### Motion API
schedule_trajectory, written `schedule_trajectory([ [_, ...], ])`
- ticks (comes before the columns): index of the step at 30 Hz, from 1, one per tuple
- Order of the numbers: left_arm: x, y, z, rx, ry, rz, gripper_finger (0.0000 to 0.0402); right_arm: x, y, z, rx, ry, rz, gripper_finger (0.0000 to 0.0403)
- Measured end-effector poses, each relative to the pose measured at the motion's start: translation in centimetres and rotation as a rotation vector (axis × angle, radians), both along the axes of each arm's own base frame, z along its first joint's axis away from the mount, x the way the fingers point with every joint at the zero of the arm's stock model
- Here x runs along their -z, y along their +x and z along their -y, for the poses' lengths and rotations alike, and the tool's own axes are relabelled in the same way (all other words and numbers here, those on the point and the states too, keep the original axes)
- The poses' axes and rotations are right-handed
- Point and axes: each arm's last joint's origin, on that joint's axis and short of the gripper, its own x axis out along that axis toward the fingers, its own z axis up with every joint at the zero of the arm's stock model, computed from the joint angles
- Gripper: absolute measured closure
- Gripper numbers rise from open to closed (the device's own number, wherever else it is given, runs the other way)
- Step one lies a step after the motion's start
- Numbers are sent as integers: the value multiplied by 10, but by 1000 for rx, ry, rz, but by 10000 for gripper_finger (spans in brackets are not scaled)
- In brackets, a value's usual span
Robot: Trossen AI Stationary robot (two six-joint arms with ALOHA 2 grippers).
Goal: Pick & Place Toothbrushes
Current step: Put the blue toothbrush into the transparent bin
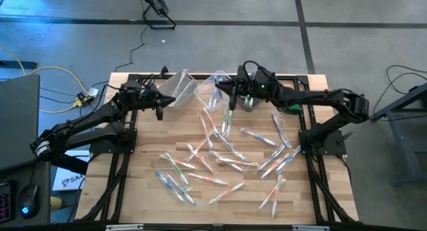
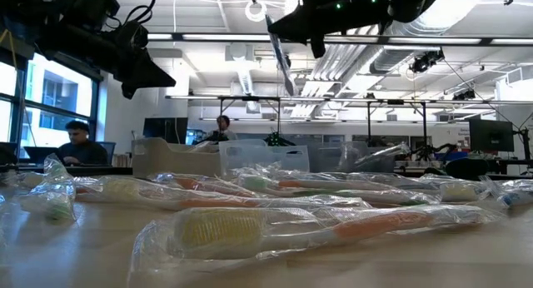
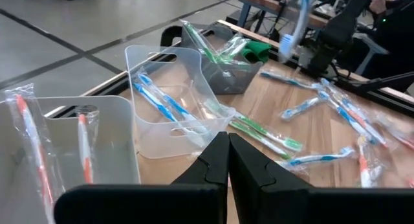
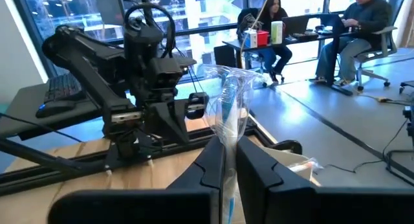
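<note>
Many wrapped toothbrushes lie scattered flat on the wooden table. Three bins stand at the far edge: one clear holding orange brushes, one clear holding blue ones, and one grey holding green ones. My right gripper hovers over the bins, shut on a blue toothbrush. My left gripper is shut and holds nothing, raised near the table's far left beside the clear bins. My right gripper pinches the wrapped blue toothbrush between its two fingers, wrapper and all. The fingers lie about level and across the brush. The brush stands nearly upright, reaching above and below the fingers, clear of the table and bins.
A small green object lies under the right arm. Black frame rails run along the table's sides. People sit at desks in the room beyond. Bare wood shows along the table's near left.
</note>
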Motion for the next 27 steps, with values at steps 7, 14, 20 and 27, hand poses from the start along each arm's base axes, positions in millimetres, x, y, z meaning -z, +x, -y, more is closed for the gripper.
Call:
schedule_trajectory([
  [7, -1, 0, 0, -1, 1, 7, 399, -3, -9, 23, -5, -20, 28, 389],
  [14, -6, 1, -1, -12, -8, 67, 399, -31, 0, 27, -76, -179, 40, 389],
  [20, -8, 1, -1, -19, -67, 112, 399, -30, 25, 38, -157, -309, -225, 389],
  [27, -8, 1, -1, -7, -69, 110, 399, 18, 39, 67, -322, -402, -413, 389],
])
